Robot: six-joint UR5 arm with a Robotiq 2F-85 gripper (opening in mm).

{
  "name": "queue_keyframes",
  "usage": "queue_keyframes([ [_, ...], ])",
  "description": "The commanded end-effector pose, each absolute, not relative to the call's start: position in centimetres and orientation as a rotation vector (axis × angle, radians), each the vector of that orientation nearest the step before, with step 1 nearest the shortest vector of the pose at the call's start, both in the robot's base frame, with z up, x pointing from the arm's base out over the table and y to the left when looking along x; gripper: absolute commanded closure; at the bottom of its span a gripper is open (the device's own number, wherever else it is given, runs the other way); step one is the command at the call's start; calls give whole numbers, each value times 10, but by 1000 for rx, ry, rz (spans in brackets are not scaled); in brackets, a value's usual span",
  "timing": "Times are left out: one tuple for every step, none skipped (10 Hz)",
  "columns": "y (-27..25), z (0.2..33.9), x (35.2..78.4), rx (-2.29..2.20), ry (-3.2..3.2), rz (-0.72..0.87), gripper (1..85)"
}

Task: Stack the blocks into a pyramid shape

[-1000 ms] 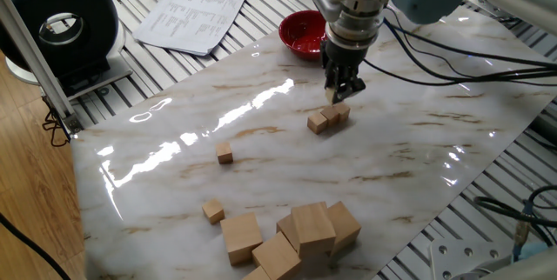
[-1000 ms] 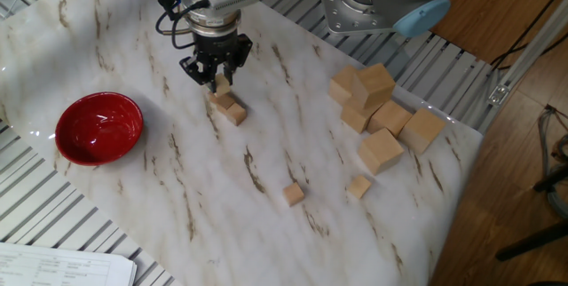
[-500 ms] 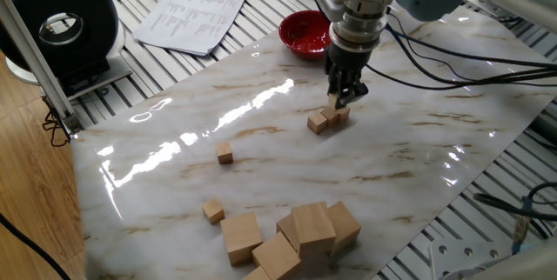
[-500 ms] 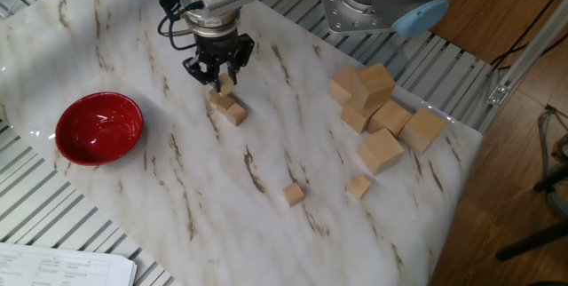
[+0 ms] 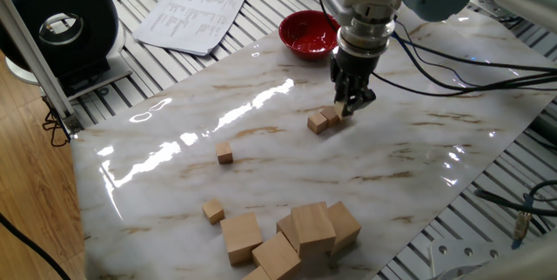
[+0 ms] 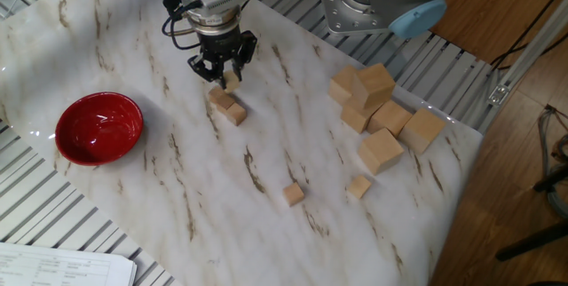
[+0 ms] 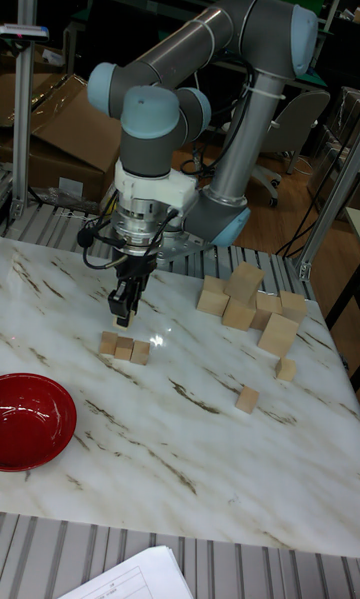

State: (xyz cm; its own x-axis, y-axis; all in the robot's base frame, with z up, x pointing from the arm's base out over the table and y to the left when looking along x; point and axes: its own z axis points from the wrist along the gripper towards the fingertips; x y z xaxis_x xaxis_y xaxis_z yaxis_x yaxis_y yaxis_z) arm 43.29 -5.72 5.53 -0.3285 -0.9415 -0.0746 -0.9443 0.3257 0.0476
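Note:
Three small wooden blocks (image 7: 124,347) lie in a touching row on the marble table; two of them show in one fixed view (image 5: 324,120) and all three in the other (image 6: 228,107). My gripper (image 6: 227,77) hangs just above this row, shut on another small block (image 6: 232,80). From the first side the gripper (image 5: 351,106) hides the far end of the row. In the tall view the gripper (image 7: 121,311) points straight down over the row's left part. Two more small blocks (image 5: 225,153) (image 5: 213,210) lie apart, nearer the table's front.
A pile of much larger wooden cubes (image 5: 296,232) (image 6: 377,113) sits at one table corner. A red bowl (image 5: 306,33) (image 6: 99,126) stands just past the row. Papers (image 5: 193,15) and a black round device (image 5: 61,23) lie off the marble top.
The gripper, still holding its block, has shifted a little sideways along the row, away from the bowl. The blocks on the table have not moved.

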Motion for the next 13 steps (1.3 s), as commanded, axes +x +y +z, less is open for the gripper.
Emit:
queue_keyframes([
  [-59, 49, 423, -1817, 2520, 161, 847],
  [-66, 48, 422, -1862, 2505, 139, 847],
  [-70, 47, 419, -1887, 2498, 139, 847],
  [-74, 45, 416, -1911, 2493, 140, 847],
  [-77, 44, 414, -1931, 2488, 133, 847],
  [-80, 44, 413, -1954, 2483, 121, 847],
  [-80, 43, 412, -1956, 2485, 121, 847],
  [-80, 42, 412, -1956, 2485, 118, 847],
  [-80, 41, 413, -1960, 2482, 112, 847],
  [-83, 40, 415, -1968, 2479, 93, 847],
  [-83, 39, 417, -1967, 2477, 90, 847],
  [-83, 37, 419, -1960, 2476, 87, 847],
  [-82, 37, 420, -1956, 2475, 90, 847],
])
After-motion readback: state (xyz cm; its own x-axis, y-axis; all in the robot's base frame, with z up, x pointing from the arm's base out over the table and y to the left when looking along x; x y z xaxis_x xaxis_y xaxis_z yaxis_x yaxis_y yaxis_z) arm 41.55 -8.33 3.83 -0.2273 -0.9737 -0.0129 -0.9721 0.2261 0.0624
